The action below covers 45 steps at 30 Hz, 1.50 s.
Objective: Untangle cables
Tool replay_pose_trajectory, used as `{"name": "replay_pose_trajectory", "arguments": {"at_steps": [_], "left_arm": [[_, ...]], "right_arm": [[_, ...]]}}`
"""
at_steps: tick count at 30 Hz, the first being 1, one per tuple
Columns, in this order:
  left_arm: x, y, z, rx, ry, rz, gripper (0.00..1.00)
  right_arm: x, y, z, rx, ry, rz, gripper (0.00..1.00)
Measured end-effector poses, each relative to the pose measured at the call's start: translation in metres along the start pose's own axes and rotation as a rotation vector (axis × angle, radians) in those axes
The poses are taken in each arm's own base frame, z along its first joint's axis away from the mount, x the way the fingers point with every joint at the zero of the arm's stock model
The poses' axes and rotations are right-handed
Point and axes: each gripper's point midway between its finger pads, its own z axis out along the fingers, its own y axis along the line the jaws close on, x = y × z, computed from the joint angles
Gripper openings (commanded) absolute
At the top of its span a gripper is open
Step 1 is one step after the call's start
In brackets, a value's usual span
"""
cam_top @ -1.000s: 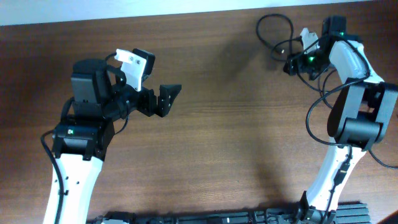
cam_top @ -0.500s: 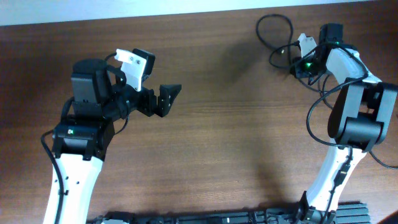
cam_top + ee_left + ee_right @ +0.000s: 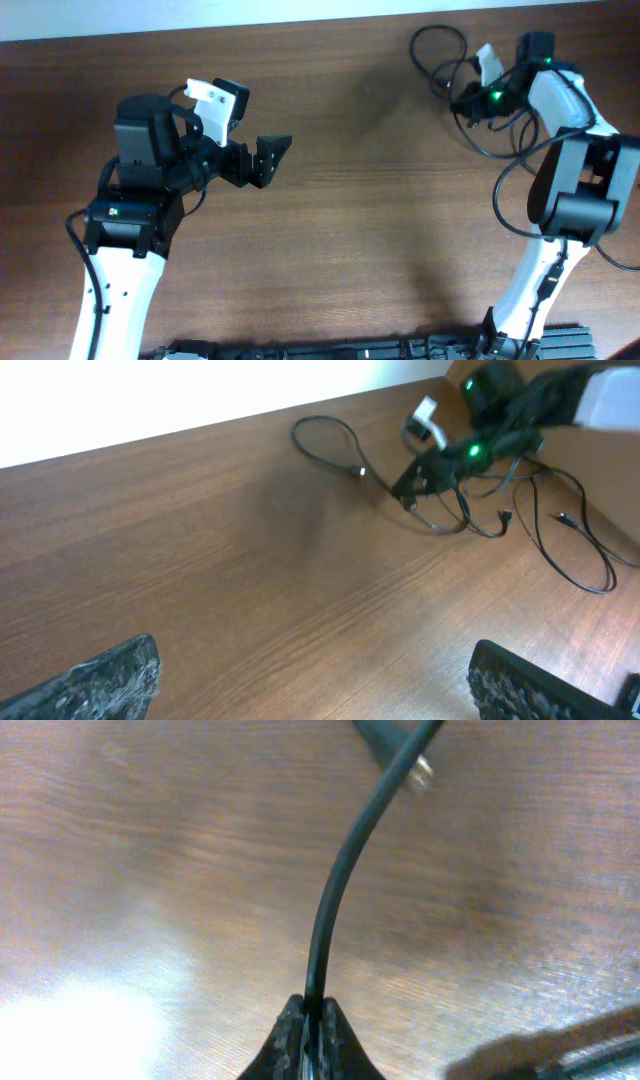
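The cables (image 3: 441,42) are thin black cords lying in loose loops at the table's far right, with a tangle beside the right arm. The left wrist view shows the cables (image 3: 447,508) far off, with small plugs at their ends. My right gripper (image 3: 461,102) is low over the tangle. Its jaws (image 3: 312,1012) are shut on one black cable (image 3: 338,895), which runs up to a plug (image 3: 408,762). My left gripper (image 3: 271,160) hovers open over bare wood at the left. Its fingertips (image 3: 112,678) stand wide apart and hold nothing.
The brown wooden table (image 3: 360,220) ends at a white wall along its back edge (image 3: 300,22). A black rack (image 3: 400,350) lies along the front edge. The right arm's own thicker wire (image 3: 505,190) loops beside its base.
My right gripper has shut on one cable and shifted slightly left, and the cable loops near it have changed shape. The left arm has not moved.
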Motion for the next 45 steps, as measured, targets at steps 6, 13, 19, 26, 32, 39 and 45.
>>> {"name": "replay_pose_trajectory", "arguments": {"at_steps": [6, 13, 19, 26, 32, 39, 45], "left_arm": [[0.0, 0.0, 0.0, 0.0, 0.0, 0.0, 0.99], [0.0, 0.0, 0.0, 0.0, 0.0, 0.0, 0.99], [0.0, 0.0, 0.0, 0.001, 0.0, 0.0, 0.99], [0.0, 0.0, 0.0, 0.001, 0.0, 0.0, 0.99], [0.0, 0.0, 0.0, 0.001, 0.0, 0.0, 0.99], [0.0, 0.0, 0.0, 0.0, 0.0, 0.0, 0.99], [0.0, 0.0, 0.0, 0.0, 0.0, 0.0, 0.99]], "right_arm": [[-0.072, 0.054, -0.094, 0.008, -0.245, -0.143, 0.04], [-0.138, 0.107, -0.25, 0.122, -0.658, -0.303, 0.04], [-0.149, 0.072, -0.349, 0.309, -0.901, -0.223, 0.04], [-0.134, -0.001, -0.408, 0.513, -1.014, 0.0, 0.04], [-0.129, -0.037, -0.416, 0.654, -1.031, 0.105, 0.04], [-0.135, -0.083, -0.399, 0.705, -1.05, 0.217, 0.04], [-0.127, -0.133, -0.36, 0.731, -0.998, 0.372, 0.62]]}}
